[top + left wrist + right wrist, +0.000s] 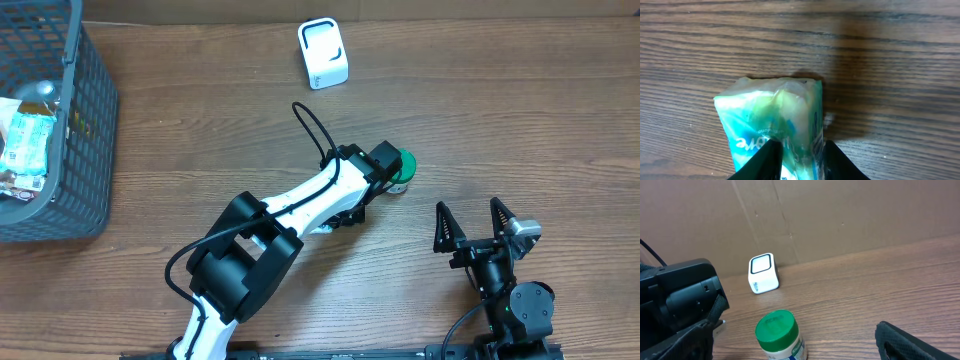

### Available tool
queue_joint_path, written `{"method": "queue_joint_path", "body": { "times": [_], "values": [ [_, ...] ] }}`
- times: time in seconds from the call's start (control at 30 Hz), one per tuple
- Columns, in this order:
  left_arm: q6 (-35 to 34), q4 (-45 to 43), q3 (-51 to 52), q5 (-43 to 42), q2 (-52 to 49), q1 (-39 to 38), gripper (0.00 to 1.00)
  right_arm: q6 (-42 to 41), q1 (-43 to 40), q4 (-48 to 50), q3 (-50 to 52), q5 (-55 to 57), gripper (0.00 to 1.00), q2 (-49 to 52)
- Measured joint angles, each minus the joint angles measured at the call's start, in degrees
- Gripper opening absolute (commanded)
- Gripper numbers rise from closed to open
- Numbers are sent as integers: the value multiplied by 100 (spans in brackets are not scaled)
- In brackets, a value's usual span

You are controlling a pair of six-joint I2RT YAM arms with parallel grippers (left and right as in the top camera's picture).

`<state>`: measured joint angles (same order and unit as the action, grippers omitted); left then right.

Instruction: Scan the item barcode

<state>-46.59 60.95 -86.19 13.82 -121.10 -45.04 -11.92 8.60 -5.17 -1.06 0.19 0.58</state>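
The task is at its early stage, the pick-up, and the scan itself is not yet done. The left tool [800,151] has its two fingers [765,162] set on either side of a soft green-and-white packet [771,112], which lies on the wooden surface [880,60]. The film bulges between the fingers, so the tool seems to be grasping the packet, though the wrist view cuts off the lower part of the grip and I cannot be sure the hold is firm. The packet looks to be resting on the wood, not lifted. From overhead it is hidden under the left arm, near the middle of the surface.

The white scanner [322,53] stands near the far edge, well apart from the packet, with its window in plain view and nothing over it. No barcode shows on the visible face of the packet, so where the code sits cannot be told.

The right tool [468,210] hangs released near the front right, its fingers spread wide and empty. A green-lidded bottle [403,168] stands upright just beside the left tool, and a grey basket [95,120] with more goods sits at the far left.

Left to do, in my judgement: lift the packet, carry it to the scanner, and turn it so the barcode faces the window.
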Motion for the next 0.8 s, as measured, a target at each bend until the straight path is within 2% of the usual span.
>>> {"method": "queue_joint_path", "body": {
  "times": [0.17, 0.5, 0.6, 0.8],
  "values": [
    [50, 85, -35, 35, -4, 0, 4, -2, 0, 0, 0, -2, 100, 0],
    [817, 354, -1084, -293, -181, 131, 5, -4, 0, 2, 0, -2, 100, 0],
    [1071, 210, -1379, -710, -157, 299, 4, -2, 2, 2, 0, 0, 100, 0],
    [1670, -192, -1401, -2055, -127, 887, 4, 0, 2, 2, 0, 0, 100, 0]
  ]
}}
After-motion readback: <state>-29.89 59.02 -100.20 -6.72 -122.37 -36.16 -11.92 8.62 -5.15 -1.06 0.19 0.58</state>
